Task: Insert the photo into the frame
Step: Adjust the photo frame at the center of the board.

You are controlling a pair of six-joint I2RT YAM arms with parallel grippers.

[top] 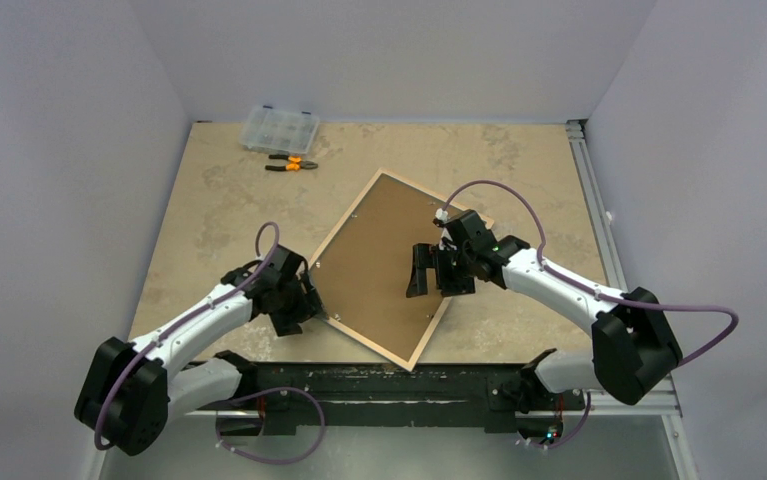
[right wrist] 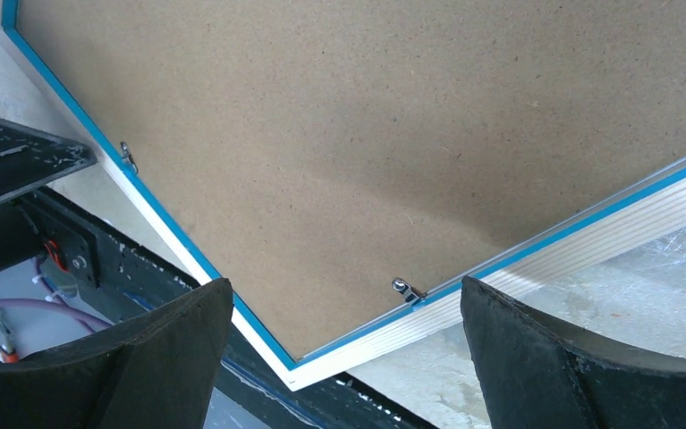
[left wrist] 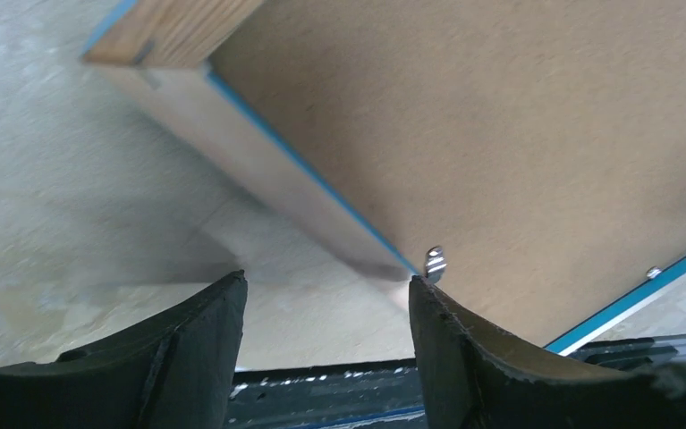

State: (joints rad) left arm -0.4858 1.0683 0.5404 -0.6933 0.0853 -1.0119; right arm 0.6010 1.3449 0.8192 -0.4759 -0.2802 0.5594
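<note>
Far back on the tabletop sit a clear compartment box and orange-handled pliers. The left tool, its jaws apart and gripping nothing, sits at the left edge of the frame, one finger beside a metal clip. The frame lies back-up, cornerwise, mid-tabletop, brown backing board inside. Above its right half hangs the right tool, jaws wide apart, empty.
</note>
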